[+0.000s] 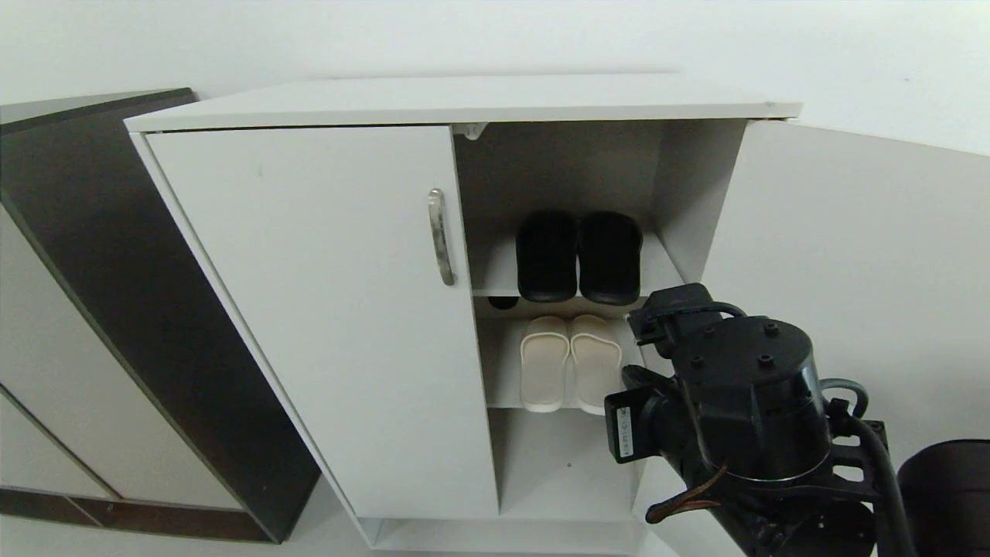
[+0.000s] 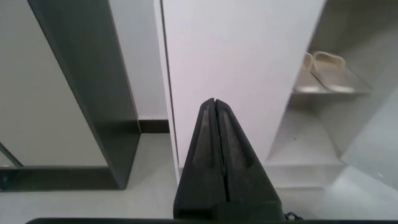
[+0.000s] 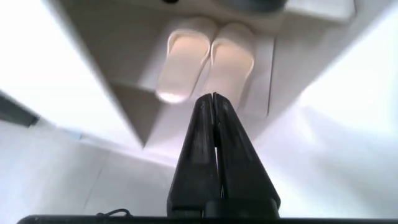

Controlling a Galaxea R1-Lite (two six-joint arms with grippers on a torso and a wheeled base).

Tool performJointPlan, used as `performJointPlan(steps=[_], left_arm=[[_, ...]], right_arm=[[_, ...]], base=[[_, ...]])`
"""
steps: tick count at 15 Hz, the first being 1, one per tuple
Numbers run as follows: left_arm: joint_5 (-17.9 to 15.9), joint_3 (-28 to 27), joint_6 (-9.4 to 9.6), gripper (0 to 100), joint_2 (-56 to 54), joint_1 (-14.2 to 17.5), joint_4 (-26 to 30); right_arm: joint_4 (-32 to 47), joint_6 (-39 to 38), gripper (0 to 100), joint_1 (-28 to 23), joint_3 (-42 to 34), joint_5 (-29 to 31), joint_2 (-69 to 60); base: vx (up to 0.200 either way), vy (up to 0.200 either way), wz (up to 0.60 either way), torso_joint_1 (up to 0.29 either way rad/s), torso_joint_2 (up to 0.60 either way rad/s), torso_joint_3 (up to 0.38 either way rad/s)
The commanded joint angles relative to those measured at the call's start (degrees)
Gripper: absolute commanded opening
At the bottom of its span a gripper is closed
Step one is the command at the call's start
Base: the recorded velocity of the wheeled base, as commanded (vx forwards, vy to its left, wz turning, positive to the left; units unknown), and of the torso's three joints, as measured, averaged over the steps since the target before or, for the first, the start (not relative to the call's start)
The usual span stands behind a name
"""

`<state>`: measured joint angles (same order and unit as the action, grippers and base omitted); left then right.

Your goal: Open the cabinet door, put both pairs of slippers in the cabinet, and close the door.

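I see my right pincer (image 3: 214, 98) pressed together on nothing, cream slippers (image 3: 205, 59) on the shelf (image 3: 263, 65) just beyond its tips, black slippers (image 1: 578, 257) one shelf above, cabinet door (image 1: 851, 294) open.

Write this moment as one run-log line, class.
phase: both pairs stowed, closing pending | black slippers: upper shelf | cream slippers: middle shelf | cabinet door: open | left gripper: shut | right gripper: shut

White cabinet (image 1: 464, 100) with right door (image 1: 851, 309) open, black slippers (image 1: 578, 257) on upper shelf, cream slippers (image 1: 570, 361) below, right arm (image 1: 742, 402) in front
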<state>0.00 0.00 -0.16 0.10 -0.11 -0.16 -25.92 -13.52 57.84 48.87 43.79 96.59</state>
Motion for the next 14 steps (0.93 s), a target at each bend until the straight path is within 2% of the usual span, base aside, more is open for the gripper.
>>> performJointPlan(steps=[1,6,12,14], left_arm=[[0.09,0.0,-0.02,0,-0.01,0.02,-0.02],[0.0,0.0,-0.11,0,-0.01,0.02,-0.02],[0.0,0.0,-0.02,0,-0.01,0.02,-0.02],[0.0,0.0,-0.02,0,-0.01,0.02,-0.02]], right_arm=[[-0.01,-0.02,0,-0.1,-0.27,-0.02,0.18],[-3.35,0.69,0,-0.89,-1.85,-0.19,0.18],[-3.7,1.48,0,-1.24,-2.55,-0.55,0.36],[-3.7,1.48,0,-1.24,-2.55,-0.55,0.36]], base=[[-0.2,0.0,0.0,-0.002,0.0,0.007],[-0.2,0.0,0.0,0.001,0.0,0.0],[-0.2,0.0,0.0,-0.002,0.0,0.002],[0.0,0.0,0.0,0.0,0.0,0.0]])
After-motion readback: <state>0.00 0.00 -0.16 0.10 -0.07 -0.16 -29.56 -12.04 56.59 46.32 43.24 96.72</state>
